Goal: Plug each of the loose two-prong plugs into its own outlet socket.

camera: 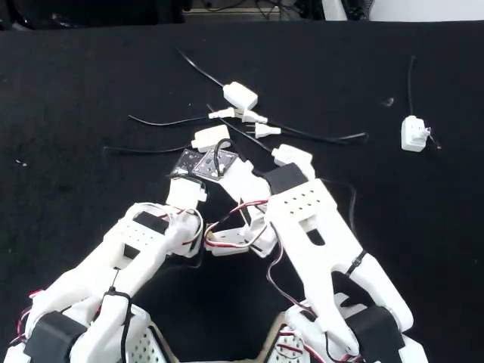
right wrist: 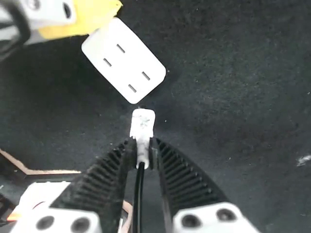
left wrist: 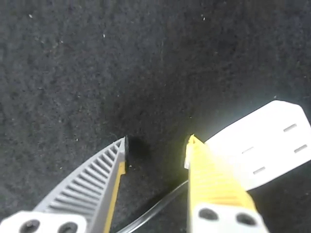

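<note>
right hand [right wrist: 142,146] grips a plug [right wrist: 143,122] just beside the outlet socket [right wrist: 124,60].

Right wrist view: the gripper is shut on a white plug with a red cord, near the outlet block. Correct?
No: the cord is black, as the right wrist view shows. The right gripper is shut on the plug, near the outlet block.

High camera overhead, facing down onto table [camera: 76,76]; wrist cameras close, downward; both share socket [right wrist: 124,60].
</note>
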Available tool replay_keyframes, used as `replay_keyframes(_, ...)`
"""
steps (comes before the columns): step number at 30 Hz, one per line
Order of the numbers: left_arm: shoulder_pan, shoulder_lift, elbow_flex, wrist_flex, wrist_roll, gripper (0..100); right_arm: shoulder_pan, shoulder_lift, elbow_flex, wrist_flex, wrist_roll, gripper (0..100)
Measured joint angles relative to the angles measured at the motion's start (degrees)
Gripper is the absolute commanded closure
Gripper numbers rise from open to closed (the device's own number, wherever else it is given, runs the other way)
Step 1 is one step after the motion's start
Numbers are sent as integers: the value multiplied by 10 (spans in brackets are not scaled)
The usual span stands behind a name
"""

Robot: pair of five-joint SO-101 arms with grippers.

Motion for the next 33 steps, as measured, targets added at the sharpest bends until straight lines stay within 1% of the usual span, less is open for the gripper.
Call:
replay_keyframes(4, 0, 0, 0, 0, 0, 802, 31, -11, -43, 14, 1, 988)
replay_keyframes(9, 0, 0, 0, 0, 0, 803, 32, -62, -91, 62, -3, 988)
replay_keyframes(13, 0, 0, 0, 0, 0, 805, -13, -66, -97, 69, -51, 988)
replay_keyframes(17, 0, 0, 0, 0, 0, 805, -24, -26, -99, 68, -113, 988)
replay_keyframes(19, 0, 0, 0, 0, 16, 805, -24, -4, -106, 65, -133, 988)
replay_keyframes(23, 0, 0, 0, 0, 37, 805, -25, 26, -126, 62, -146, 988)
replay_keyframes(29, 0, 0, 0, 0, 41, 805, -28, 52, -135, 62, -149, 988)
replay_keyframes(33, -1, 0, 0, 0, 43, 805, -28, 70, -135, 47, -175, 988)
